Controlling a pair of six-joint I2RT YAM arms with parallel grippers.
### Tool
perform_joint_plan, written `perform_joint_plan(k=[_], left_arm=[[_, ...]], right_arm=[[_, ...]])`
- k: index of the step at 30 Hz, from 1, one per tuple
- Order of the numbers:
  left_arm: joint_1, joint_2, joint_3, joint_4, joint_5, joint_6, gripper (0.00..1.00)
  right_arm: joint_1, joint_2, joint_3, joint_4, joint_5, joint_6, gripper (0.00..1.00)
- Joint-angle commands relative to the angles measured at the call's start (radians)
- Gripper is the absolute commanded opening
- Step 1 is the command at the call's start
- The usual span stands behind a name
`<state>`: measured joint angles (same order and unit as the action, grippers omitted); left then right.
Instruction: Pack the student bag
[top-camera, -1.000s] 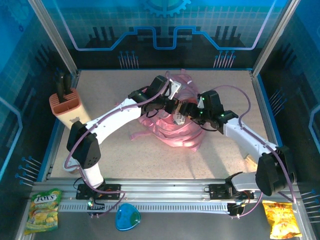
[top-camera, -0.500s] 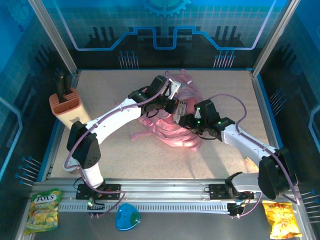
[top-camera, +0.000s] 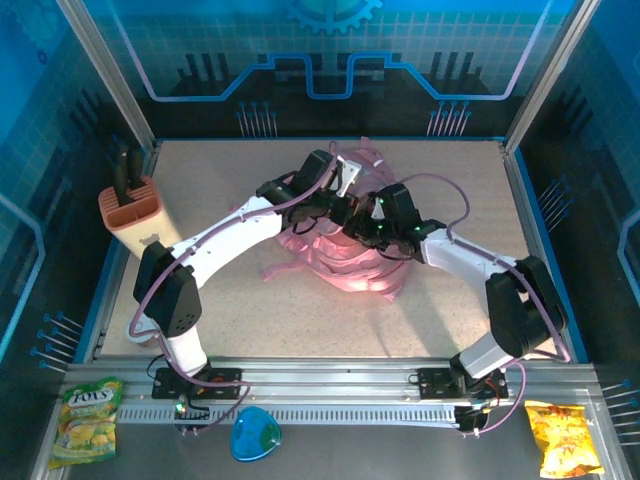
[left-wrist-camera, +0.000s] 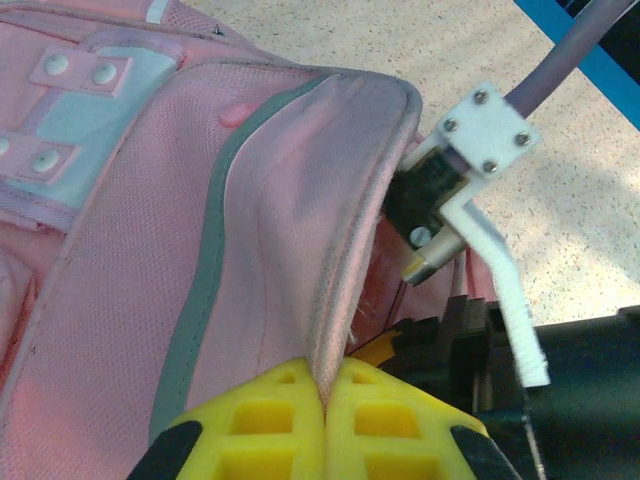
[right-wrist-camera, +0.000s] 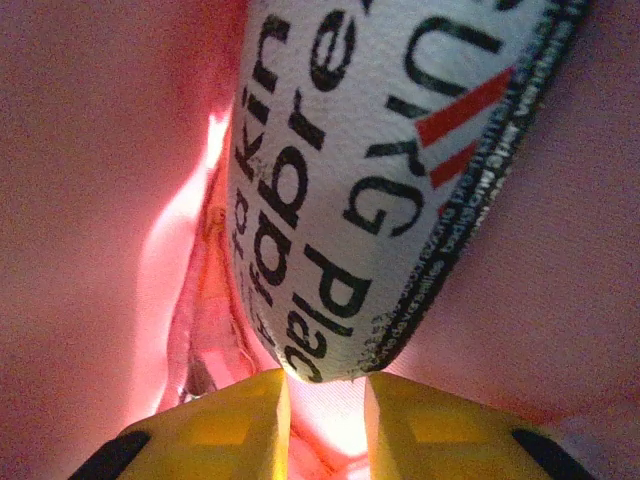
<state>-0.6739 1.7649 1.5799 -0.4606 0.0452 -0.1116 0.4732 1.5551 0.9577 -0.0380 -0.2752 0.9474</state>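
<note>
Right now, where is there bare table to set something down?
Bare: the near strip before the student bag; the far-right corner; the far-left stretch between the knife block and bag. Crowded: the centre, left gripper and right gripper at the bag.

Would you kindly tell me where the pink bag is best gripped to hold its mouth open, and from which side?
I would pinch the bag along the seamed rim of its opening, coming edge-on from the left. That rim is thin and stands clear of the soft body, so jaws close across it, as the left gripper does.
</note>
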Motion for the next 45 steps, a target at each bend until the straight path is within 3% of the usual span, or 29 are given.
perform_joint_plan(k=[1,7,16,20,26,33,38,45], left_arm=[[-0.009,-0.062,0.014,0.071,0.051,-0.024,0.04],[-0.007,-0.040,-0.001,0.079,0.064,-0.033,0.07],[0.026,-0.093,-0.131,0.120,0.151,-0.102,0.52],[0.085,-0.155,-0.251,0.153,0.143,-0.211,0.63],[0.192,-0.221,-0.406,0.165,0.069,-0.417,0.65],[0.252,-0.185,-0.455,0.206,0.140,-0.554,0.63],[0.255,-0.109,-0.449,0.260,0.200,-0.626,0.44],[0.255,-0.043,-0.427,0.282,0.237,-0.677,0.38]], right_arm=[[-0.004,0.007,0.022,0.145,-0.020,0.004,0.26],[-0.047,-0.178,-0.147,0.149,-0.012,-0.006,0.40],[-0.114,-0.546,-0.339,-0.150,0.193,-0.080,0.59],[-0.119,-0.615,-0.348,-0.215,0.243,-0.085,0.71],[-0.093,-0.570,-0.298,-0.227,0.263,-0.072,0.79],[-0.010,-0.496,-0.234,-0.223,0.309,-0.052,0.80],[0.043,-0.462,-0.214,-0.205,0.328,-0.032,0.80],[0.111,-0.428,-0.189,-0.203,0.370,-0.022,0.79]])
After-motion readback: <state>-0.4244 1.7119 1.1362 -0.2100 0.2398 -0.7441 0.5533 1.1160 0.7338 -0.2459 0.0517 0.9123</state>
